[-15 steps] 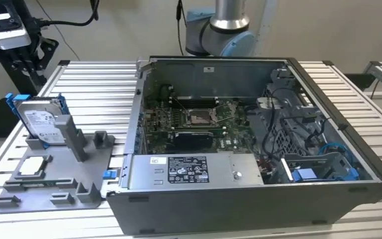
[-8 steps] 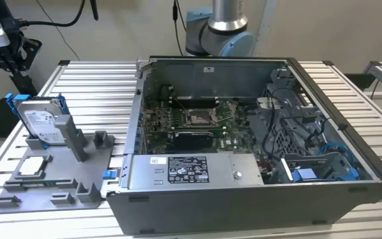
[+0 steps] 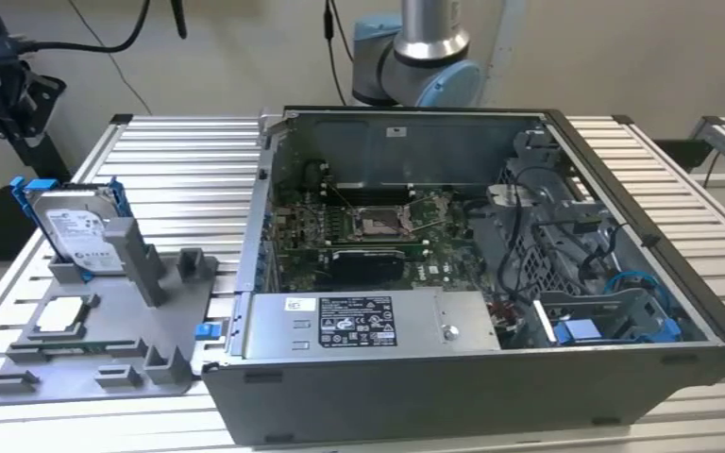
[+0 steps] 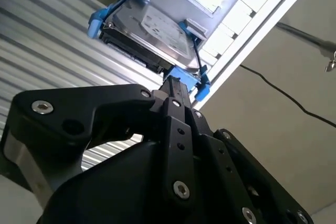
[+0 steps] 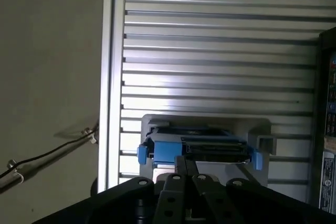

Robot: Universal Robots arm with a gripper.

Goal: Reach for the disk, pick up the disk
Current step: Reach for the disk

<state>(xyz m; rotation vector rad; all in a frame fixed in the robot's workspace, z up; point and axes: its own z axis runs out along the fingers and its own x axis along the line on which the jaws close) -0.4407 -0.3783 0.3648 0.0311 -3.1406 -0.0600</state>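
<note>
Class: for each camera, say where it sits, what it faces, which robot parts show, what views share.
Exterior view: off the arm, looking down on table, case, disk; arm behind case.
First wrist view: on the arm, facing disk edge-on past claw.
Second wrist view: on the arm, facing disk label past claw.
Wrist views share disk and claw.

Disk [image 3: 76,226] stands upright in a slot at the far end of the grey holder [image 3: 110,373], blue rails on its edges, label facing the camera. Chip [image 3: 63,316] lies flat on the holder, near side of the disk. Holder sits on the slatted table [image 3: 186,160], just beside the open case [image 3: 463,392], on the exterior view's left. In the case: board [image 3: 376,226], and a stickered grey box [image 3: 362,323] along the near wall. Arm [image 3: 419,47] base is behind the case.
</note>
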